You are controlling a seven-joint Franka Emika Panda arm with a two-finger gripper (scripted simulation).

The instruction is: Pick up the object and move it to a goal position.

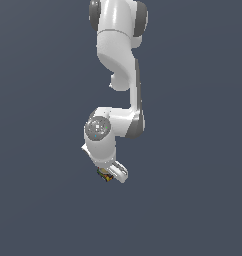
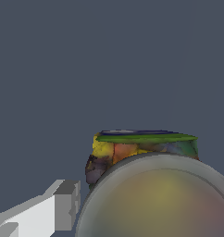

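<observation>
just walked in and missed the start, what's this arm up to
A single white Panda arm, rendered in simulation, reaches down over a plain grey surface. Its gripper is right at a tiny multicoloured object. The wrist view shows the object very close, beside one grey finger. Whether the gripper has closed on it cannot be told.

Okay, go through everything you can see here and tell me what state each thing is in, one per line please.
Object: right at the end effector, partly hidden by it; multicoloured sides show in the wrist view.
End effector: low, tilted, at the object; open or shut cannot be told.
Arm: reaching down from the top of the exterior view.
</observation>
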